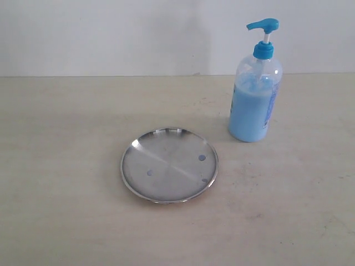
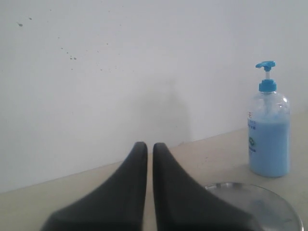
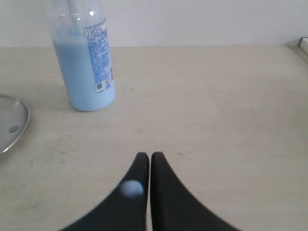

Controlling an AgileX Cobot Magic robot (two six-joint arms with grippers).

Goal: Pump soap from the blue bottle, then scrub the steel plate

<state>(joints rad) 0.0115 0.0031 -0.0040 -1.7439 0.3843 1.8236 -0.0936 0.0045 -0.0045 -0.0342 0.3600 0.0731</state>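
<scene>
The blue bottle (image 1: 255, 100) stands upright at the back right of the table, its pump head (image 1: 263, 25) up, and is mostly full of light blue soap (image 1: 248, 116). The steel plate (image 1: 169, 164) lies flat in front and to the left of it, with three small bluish drops (image 1: 202, 158) on it. Neither gripper shows in the exterior view. My left gripper (image 2: 150, 147) is shut and empty, with the blue bottle (image 2: 269, 132) and plate rim (image 2: 255, 187) beyond it. My right gripper (image 3: 149, 156) is shut, a pale soap blob (image 3: 132, 188) on one finger, the bottle (image 3: 89, 62) ahead.
The pale beige table (image 1: 66, 166) meets a white wall (image 1: 111, 33) at the back. A white edge (image 3: 304, 45) shows at the far corner in the right wrist view.
</scene>
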